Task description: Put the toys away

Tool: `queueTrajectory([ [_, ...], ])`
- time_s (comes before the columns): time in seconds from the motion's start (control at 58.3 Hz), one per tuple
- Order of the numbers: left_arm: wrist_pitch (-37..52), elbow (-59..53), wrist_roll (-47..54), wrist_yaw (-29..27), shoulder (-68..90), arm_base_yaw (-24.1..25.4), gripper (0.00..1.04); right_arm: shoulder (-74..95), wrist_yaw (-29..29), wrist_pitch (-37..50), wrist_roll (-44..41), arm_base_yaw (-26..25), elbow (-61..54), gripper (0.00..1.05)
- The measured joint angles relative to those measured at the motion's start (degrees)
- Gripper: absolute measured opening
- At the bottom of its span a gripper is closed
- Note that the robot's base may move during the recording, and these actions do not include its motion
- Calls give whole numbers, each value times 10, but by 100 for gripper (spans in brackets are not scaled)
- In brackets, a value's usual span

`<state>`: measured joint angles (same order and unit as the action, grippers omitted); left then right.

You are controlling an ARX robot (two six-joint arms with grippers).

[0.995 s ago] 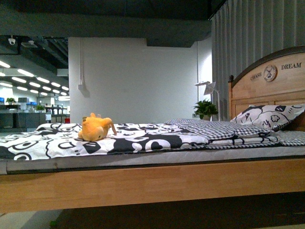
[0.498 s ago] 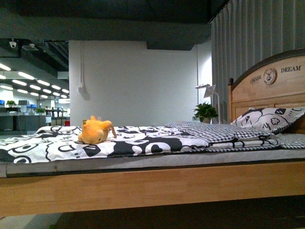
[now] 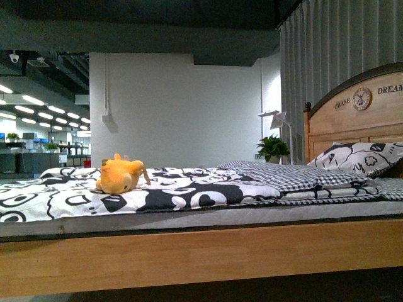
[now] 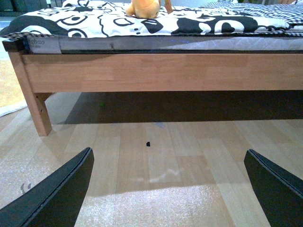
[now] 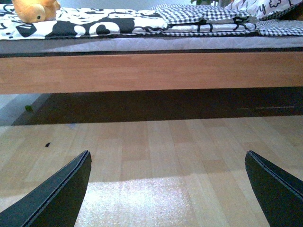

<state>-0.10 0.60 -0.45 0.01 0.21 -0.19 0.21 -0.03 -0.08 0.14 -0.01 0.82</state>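
Orange plush (image 3: 119, 176) well beyond left tool (image 4: 168, 158), right tool (image 5: 168, 158).

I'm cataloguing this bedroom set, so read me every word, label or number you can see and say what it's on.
"CHASE": on the wooden headboard, left of its round emblem.
"DREAM": on the same headboard, right of the emblem, running to the picture's edge.
The mattress label, small print at the bed's corner in the left wrist view: too blurred to read.
The emblem's own detail: too small to read.
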Motion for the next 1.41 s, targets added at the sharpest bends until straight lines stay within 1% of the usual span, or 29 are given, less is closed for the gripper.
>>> queueTrajectory([
  [1.407, 0, 0, 0, -1, 0, 0, 98, 0, 0, 0, 0, 0, 0, 98],
])
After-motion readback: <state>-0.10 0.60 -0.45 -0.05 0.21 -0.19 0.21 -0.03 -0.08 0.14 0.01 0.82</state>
